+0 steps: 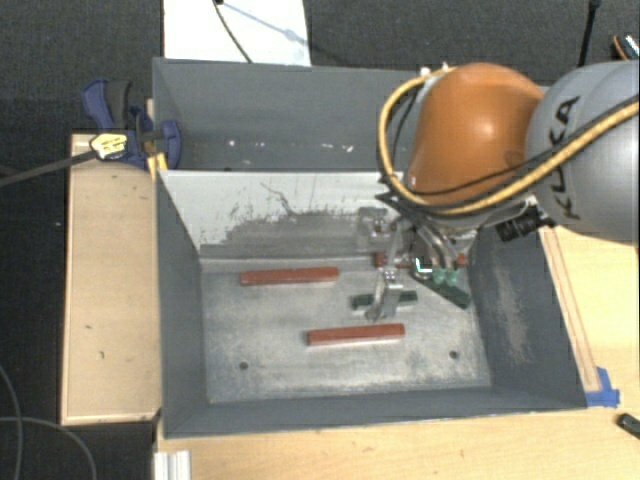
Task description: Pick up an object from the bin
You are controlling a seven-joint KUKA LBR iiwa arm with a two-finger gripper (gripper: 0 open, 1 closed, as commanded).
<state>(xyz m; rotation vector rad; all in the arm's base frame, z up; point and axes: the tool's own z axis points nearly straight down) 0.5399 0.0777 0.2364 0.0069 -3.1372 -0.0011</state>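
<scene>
My gripper [383, 306] hangs low in the bin's middle right, its metal fingers pointing down. Just below the fingertips a reddish-brown flat bar [355, 336] lies on the floor, running left to right. A second reddish-brown bar [289, 277] of the same kind lies farther back and to the left. Nothing shows between the fingers, and their spacing is hard to read from this angle.
The arm with its orange dome and cables reaches in from the right and hides the bin's back right corner. The grey floor left of the bars and along the front wall is bare metal with scuff marks.
</scene>
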